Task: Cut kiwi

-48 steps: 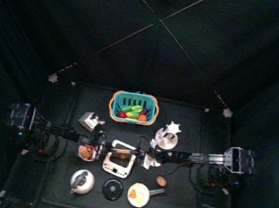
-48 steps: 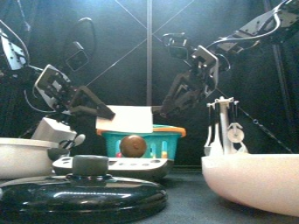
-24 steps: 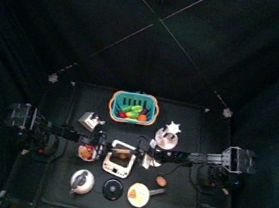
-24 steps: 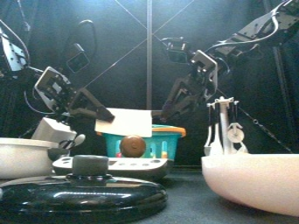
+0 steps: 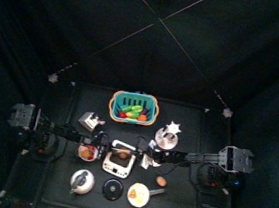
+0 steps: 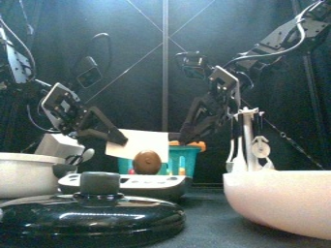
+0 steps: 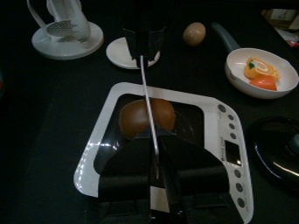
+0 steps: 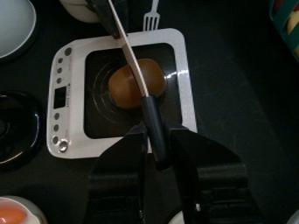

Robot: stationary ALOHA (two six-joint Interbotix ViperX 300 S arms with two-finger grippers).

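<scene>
The brown kiwi lies in the middle of a white-rimmed cooktop, also seen as kiwi and kiwi. My left gripper is shut on a knife whose thin blade runs edge-on over the kiwi. In the front view the pale blade hangs just above and behind the fruit. My right gripper is shut on a dark-handled utensil whose silver strip lies across the kiwi.
A green basket stands behind the cooktop. Near the front are a black lid, a large white bowl, an egg and a small bowl of fruit. A fork lies beside the cooktop.
The left gripper has tipped down and brought the pale blade lower, close to the kiwi. The right gripper has sunk a little with its utensil.
</scene>
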